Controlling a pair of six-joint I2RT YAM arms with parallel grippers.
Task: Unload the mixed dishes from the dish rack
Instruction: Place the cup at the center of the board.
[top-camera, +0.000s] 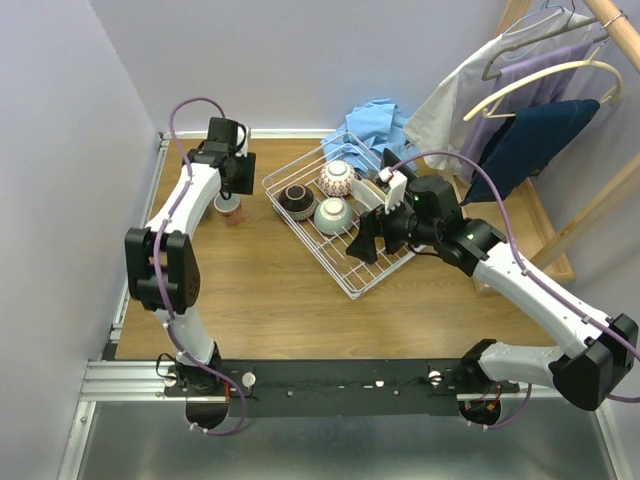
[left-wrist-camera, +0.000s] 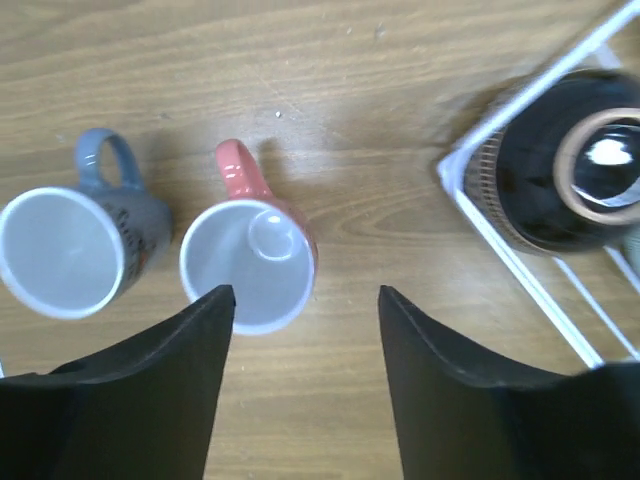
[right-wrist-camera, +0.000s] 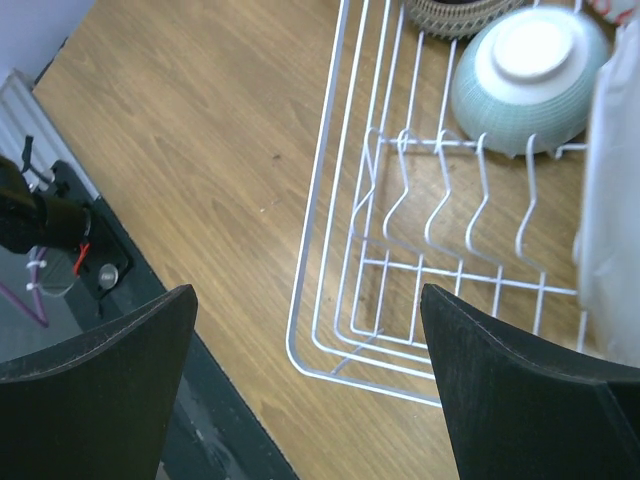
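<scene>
Left gripper (left-wrist-camera: 305, 300) was open, jaws partly spread with nothing clamped between them. It sat over the orange-red cup (left-wrist-camera: 250, 265), which stood upright on the wooden table (top-camera: 280, 300) with its mouth up and its handle pointing away from the gripper. In the left wrist view one fingertip (left-wrist-camera: 220, 300) overlapped the cup's rim; can't tell if it touched. The grey cup (left-wrist-camera: 70, 250) stood upright just beside the orange-red one, not touching it. Both cups were outside the dish rack (top-camera: 340, 262), off its left corner.

Right gripper (right-wrist-camera: 308, 295) was open wide, holding and touching nothing. It hung over the rack's near end, above bare wire and prongs.

Inside the rack, at the far end, were a brown bowl (top-camera: 297, 200) and a pale green bowl (top-camera: 332, 215), both upside down, and a patterned bowl (top-camera: 337, 178) behind them. The rack sat tilted on the table, right of centre.
</scene>
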